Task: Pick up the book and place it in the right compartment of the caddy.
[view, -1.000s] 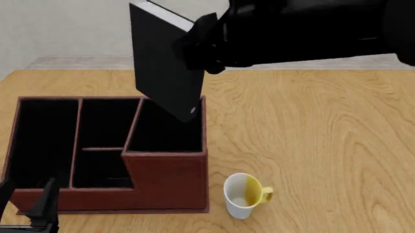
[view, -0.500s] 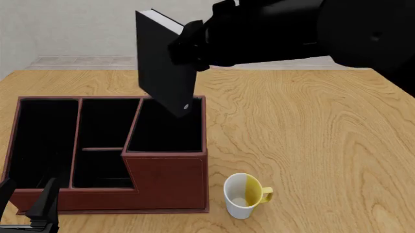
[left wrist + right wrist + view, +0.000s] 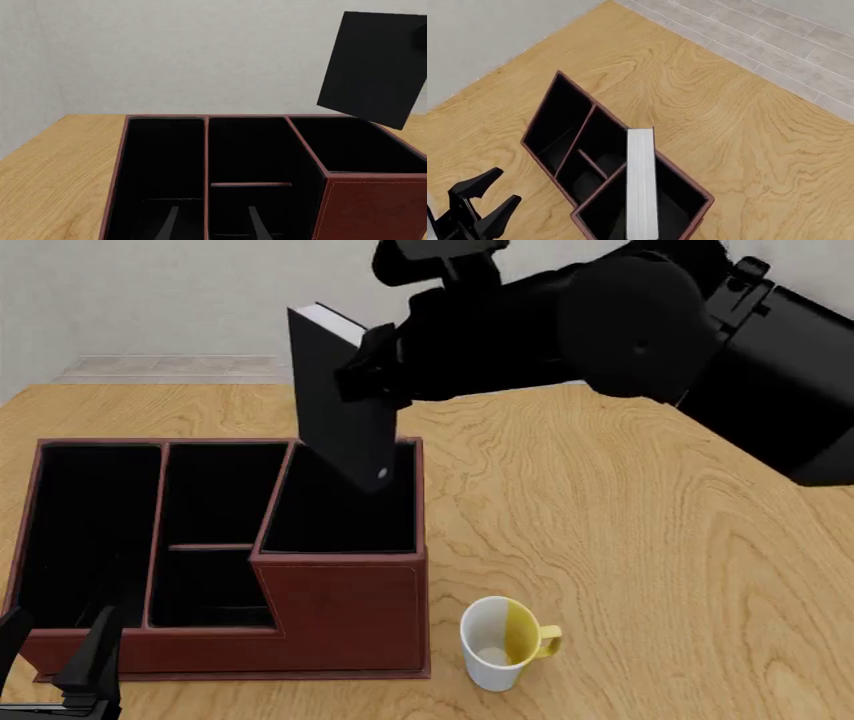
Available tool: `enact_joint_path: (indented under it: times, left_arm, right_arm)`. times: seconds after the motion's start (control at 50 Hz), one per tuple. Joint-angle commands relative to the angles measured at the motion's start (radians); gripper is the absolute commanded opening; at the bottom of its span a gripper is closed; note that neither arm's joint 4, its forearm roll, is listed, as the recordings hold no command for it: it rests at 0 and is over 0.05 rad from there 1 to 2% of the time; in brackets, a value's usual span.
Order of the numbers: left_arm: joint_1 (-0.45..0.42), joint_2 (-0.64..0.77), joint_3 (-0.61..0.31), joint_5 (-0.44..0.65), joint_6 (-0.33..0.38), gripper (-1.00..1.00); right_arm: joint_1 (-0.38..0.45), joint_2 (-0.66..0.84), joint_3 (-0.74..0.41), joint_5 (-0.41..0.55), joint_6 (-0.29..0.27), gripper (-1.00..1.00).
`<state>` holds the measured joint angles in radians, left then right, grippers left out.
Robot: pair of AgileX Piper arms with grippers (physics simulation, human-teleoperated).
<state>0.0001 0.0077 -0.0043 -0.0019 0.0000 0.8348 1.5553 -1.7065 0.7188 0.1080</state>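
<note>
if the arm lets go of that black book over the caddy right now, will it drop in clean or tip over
The book hangs tilted above the right compartment, one lower corner lowest, so it would probably land on that corner and lean against a wall. It looks thick and rigid, so it shouldn't flop. The tall walls of the caddy should likely contain it.

The book (image 3: 342,400) has lowered toward the right compartment (image 3: 340,512).

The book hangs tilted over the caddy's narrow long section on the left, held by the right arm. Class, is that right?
Not quite. The book hangs tilted over the right compartment of the caddy, not the narrow left section. The front view shows it; the rest holds.
</note>
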Motion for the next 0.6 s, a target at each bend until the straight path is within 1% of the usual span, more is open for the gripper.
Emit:
enact_joint_path:
  times: [0.02,0.08,0.3,0.46,0.6]
  left_arm:
    - [0.0,0.0,0.0,0.0,0.0,1.0]
    - [0.0,0.0,0.0,0.0,0.0,1.0]
    - [0.0,0.0,0.0,0.0,0.0,1.0]
    - [0.0,0.0,0.0,0.0,0.0,1.0]
    - [0.0,0.0,0.0,0.0,0.0,1.0]
  right_arm:
    - [-0.022,0.002,0.044,-0.051,-0.008,-1.0]
    - [-0.023,-0.005,0.067,-0.073,0.003,-1.0]
    - [0.005,-0.015,0.161,-0.124,-0.002,-1.0]
    - [0.02,-0.017,0.194,-0.142,0.003,-1.0]
    - [0.025,-0.009,0.226,-0.166,-0.004,-1.0]
